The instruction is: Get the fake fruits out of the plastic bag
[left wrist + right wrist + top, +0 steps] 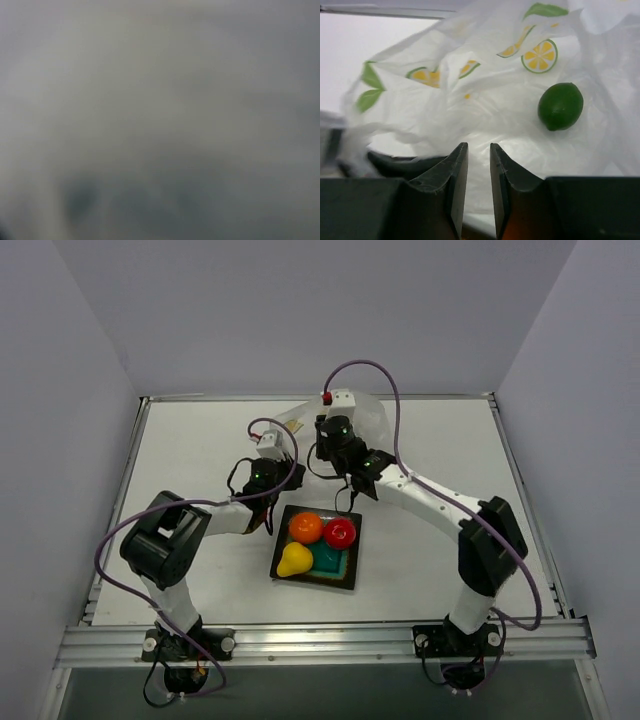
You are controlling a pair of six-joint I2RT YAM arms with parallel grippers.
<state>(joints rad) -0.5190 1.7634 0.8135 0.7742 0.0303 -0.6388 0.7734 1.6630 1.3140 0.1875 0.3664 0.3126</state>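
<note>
The crinkled clear plastic bag (376, 422) lies at the back of the table, largely hidden by both arms. In the right wrist view the dark green round fruit (560, 106) rests inside the bag (485, 95), up and to the right of my right gripper (479, 150), whose jaws stand a narrow gap apart with nothing between them. The orange ball (306, 527), the red fruit (340, 532) and the yellow pear (294, 560) sit on the square black plate (312, 580). My left gripper (283, 437) is at the bag's left edge, with film gathered toward it. The left wrist view is a grey blur.
The plate stands between the two arms, just in front of both wrists. A raised metal rail (320, 397) frames the white tabletop, and grey walls close in on three sides. Purple cables (392, 410) loop over both arms.
</note>
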